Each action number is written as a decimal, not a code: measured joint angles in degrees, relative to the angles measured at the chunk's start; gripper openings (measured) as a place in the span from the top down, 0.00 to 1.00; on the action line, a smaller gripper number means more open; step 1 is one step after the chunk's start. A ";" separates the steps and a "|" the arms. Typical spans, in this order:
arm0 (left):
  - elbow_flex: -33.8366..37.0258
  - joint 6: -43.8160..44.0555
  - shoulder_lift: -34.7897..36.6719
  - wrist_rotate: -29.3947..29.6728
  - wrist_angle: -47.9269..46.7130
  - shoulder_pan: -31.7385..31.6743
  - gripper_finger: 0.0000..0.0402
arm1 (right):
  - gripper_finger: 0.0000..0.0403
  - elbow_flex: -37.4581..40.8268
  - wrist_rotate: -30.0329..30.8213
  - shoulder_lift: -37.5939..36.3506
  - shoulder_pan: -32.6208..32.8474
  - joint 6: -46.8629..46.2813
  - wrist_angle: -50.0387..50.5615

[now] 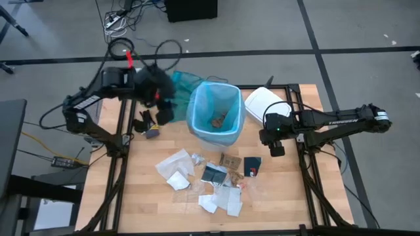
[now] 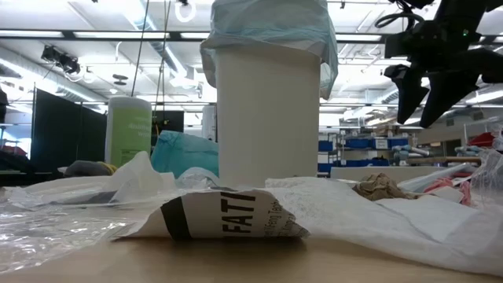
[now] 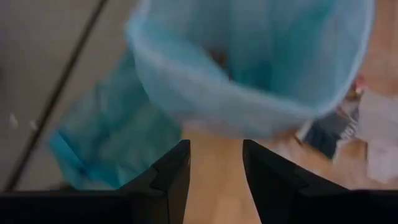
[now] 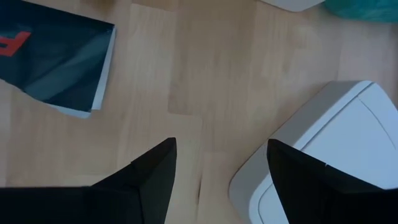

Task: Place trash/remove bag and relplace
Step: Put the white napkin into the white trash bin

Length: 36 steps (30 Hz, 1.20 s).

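the left gripper (image 1: 164,108) is hanging open and empty at upper left, beside the sky-blue bag (image 1: 214,108) lining the bin. the right gripper (image 1: 275,147) is hovering open and empty at centre right, by the white lid (image 1: 262,101).

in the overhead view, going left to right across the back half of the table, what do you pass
left tool → teal-green bag → bin lined with the light blue bag → white bin lid → right tool
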State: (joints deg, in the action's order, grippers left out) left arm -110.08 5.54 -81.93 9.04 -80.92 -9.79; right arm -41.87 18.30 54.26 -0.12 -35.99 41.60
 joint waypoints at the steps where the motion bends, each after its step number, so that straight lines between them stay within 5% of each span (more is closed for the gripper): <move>1: 3.57 2.11 1.51 0.00 0.20 0.84 0.61 | 0.41 0.00 0.16 0.00 0.00 0.02 -0.04; 10: 40.10 23.44 14.58 -0.78 17.48 9.63 0.61 | 0.41 0.00 0.33 -0.01 0.00 -0.44 -0.03; 16: 54.23 32.37 15.73 -0.77 24.98 13.35 0.61 | 0.41 0.00 0.33 0.00 0.00 -0.46 0.00; 25: 63.72 40.33 12.04 -2.45 39.26 18.71 0.61 | 0.41 0.00 0.07 0.00 0.00 -0.48 0.00; 36: 64.76 41.25 2.14 0.71 48.91 23.28 0.61 | 0.41 0.00 -0.04 -0.01 0.00 -0.53 0.01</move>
State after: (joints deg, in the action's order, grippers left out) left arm -45.32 46.78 -79.79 9.74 -32.02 13.49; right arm -41.87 18.26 54.25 -0.12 -36.51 41.61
